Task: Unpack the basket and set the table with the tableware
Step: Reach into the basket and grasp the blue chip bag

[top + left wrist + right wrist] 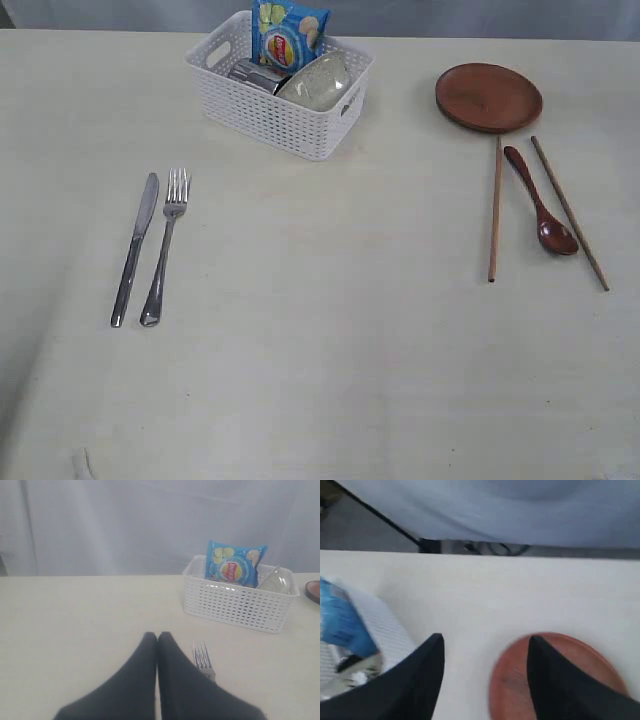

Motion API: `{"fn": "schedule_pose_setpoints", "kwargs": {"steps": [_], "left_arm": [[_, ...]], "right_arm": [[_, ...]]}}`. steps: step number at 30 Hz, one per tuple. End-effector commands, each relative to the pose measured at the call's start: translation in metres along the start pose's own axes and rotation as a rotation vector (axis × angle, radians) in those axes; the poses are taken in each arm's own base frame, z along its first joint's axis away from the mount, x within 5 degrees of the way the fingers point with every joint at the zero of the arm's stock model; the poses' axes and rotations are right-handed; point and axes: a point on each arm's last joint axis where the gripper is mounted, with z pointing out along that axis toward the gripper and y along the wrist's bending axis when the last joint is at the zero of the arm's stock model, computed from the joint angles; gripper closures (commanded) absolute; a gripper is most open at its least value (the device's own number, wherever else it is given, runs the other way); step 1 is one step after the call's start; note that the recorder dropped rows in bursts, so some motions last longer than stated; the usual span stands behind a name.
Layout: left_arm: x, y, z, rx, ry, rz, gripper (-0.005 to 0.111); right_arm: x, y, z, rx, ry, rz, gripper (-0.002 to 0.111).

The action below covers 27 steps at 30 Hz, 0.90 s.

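Your left gripper (157, 636) has its jaws pressed together tip to tip and holds nothing. The tines of the fork (202, 659) lie just beside its dark fingers. Your right gripper (486, 639) has its jaws spread wide and is empty. Its camera looks towards the plate (570, 665) and the basket (385, 625), which is blurred in the right wrist view.

Labels: the blue chip bag (288, 35) carries a round red-and-yellow logo and pictures of pale crisps. The lettering is too small to read.

Surface: the table (330, 330) is pale cream with faint grain. A grey-white curtain (125, 525) hangs behind its far edge.

Contents and layout:
- The white plastic basket, with grid-pierced walls and a solid rim, sits near the far edge.
- It holds the upright bag, a tilted off-white bowl (318, 82) and a shiny steel mug (257, 75).
- The steel knife (135, 250) and the fork lie side by side towards the left edge, apart from each other.
- The round brown plate lies near the far edge towards the right.
- In front of the plate, the red-brown wooden spoon (540, 205) lies between one chopstick (494, 210) and a second chopstick (568, 212).
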Motion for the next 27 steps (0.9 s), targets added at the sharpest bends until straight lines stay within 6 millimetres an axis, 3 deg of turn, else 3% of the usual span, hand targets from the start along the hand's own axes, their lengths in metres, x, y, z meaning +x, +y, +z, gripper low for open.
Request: {"fn": "schedule_pose_setpoints", "kwargs": {"steps": [1, 9, 14, 20, 27], "left_arm": [[0.0, 0.0, 0.0, 0.002, -0.007, -0.004, 0.107], [0.0, 0.0, 0.0, 0.002, -0.007, -0.004, 0.107], [0.0, 0.0, 0.0, 0.002, -0.007, -0.004, 0.107], [0.0, 0.0, 0.0, 0.002, -0.007, -0.004, 0.107], [0.0, 0.0, 0.0, 0.002, -0.007, -0.004, 0.107]], "right_arm": [[-0.007, 0.062, 0.011, -0.148, -0.007, -0.123, 0.06], [0.012, 0.138, 0.067, -0.104, 0.108, -0.33, 0.06], [0.026, 0.174, 0.096, -0.114, 0.125, -0.38, 0.06], [0.044, 0.186, 0.13, -0.132, 0.159, -0.353, 0.06], [0.056, 0.182, 0.154, -0.122, 0.158, -0.312, 0.06]]}}
